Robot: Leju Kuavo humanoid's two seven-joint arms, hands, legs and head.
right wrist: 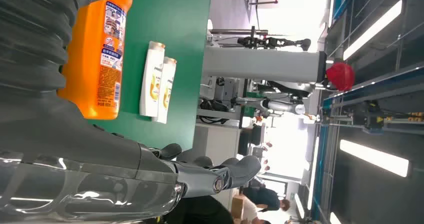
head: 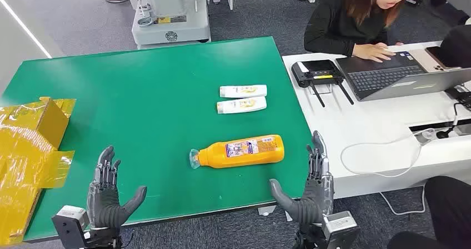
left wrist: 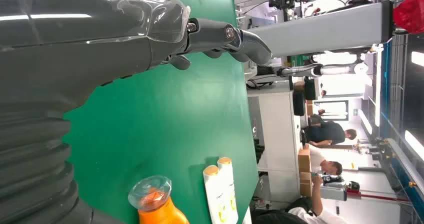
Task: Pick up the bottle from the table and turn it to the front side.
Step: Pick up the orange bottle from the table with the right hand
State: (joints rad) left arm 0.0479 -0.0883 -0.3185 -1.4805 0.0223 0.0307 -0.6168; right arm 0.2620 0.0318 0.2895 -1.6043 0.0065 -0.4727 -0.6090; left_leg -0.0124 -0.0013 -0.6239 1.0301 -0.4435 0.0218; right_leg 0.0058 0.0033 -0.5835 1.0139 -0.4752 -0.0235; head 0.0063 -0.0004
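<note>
1. Head view: the fingers (head: 105, 165) of the left hand (head: 108, 196) are spread and nothing is held; the dark, jointed right hand (head: 311, 190) is likewise spread with an empty palm, at the near right corner of the green table (head: 139, 93).
2. Between the two hands, touched by neither, the orange bottle (head: 241, 151) is seen lying on its side on the matte table top.
3. Its long axis runs left to right, the clear cap (head: 194, 159) pointing left and the flat base right; a printed label faces up.
4. The cap's glassy, translucent rim is shown close up in the left wrist view, while the label's fine print is shown in the right wrist view.
5. Two white tubes (head: 242, 98) lie side by side farther back; crinkled yellow packaging (head: 28, 149) sits at the left edge.
6. A person (head: 355, 15) is seated at a laptop (head: 400, 74) on the white desk to the right.
</note>
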